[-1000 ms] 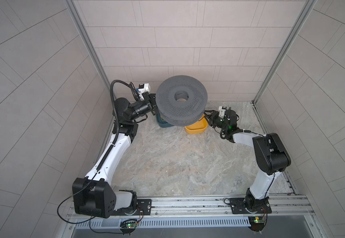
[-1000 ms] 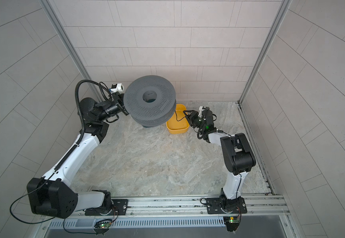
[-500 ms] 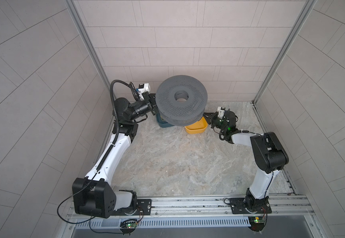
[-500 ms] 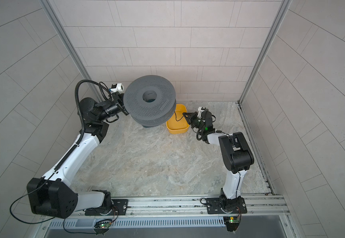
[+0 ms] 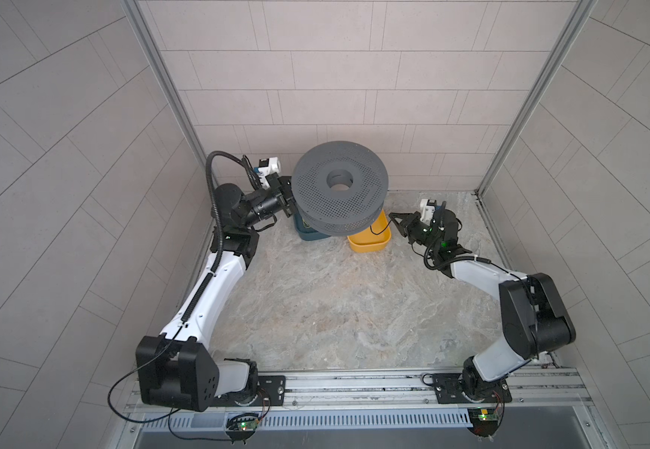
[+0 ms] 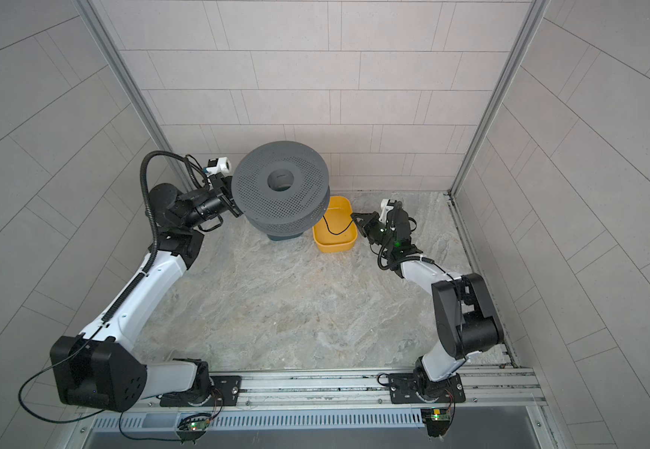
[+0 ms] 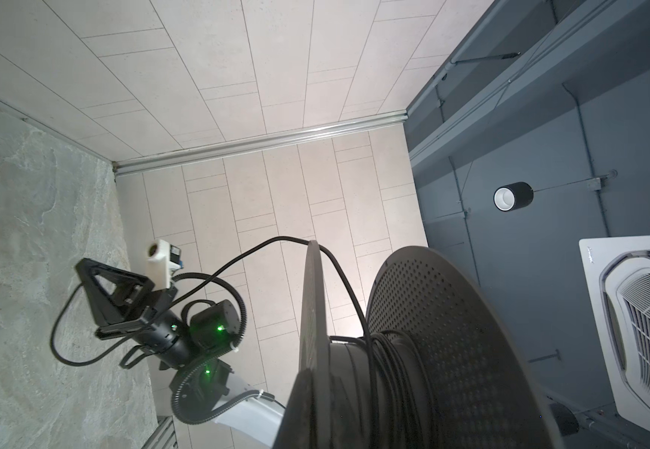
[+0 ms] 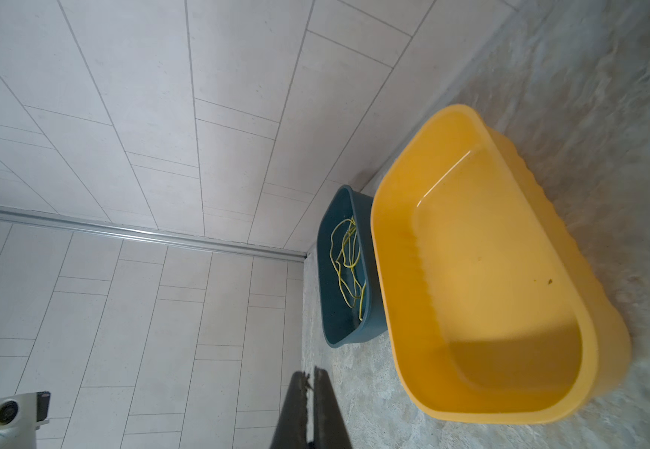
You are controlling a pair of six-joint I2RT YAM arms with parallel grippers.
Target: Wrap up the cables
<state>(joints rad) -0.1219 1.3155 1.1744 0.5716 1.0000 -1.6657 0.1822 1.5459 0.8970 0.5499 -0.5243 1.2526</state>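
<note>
Left gripper [image 5: 285, 193] is clamped on the rim of the grey perforated spool [image 5: 358, 206], holding it off the table [image 5: 335, 311] with one flange facing up; in both top views the spool hangs over the blue bin [image 5: 303, 233] and covers part of the yellow bin [image 5: 370, 245].

Cable [image 7: 387, 357]: we see several black turns wound on the hub in the left wrist view; a free length leaves the hub, passes over the flange edge and runs across to the right arm; in a top view the slack [image 6: 333, 233] sags into the yellow bin and rises to the right gripper's tips.

Right gripper [image 5: 392, 215] sits low, just beside the yellow bin, pointing at the spool; its fingers [image 8: 296, 408] are pressed together in the right wrist view, pinching the cable at the tips.

Blue bin holds a loose yellow-green cord [image 8: 348, 264]; the two bins stand side by side near the back wall.
</note>
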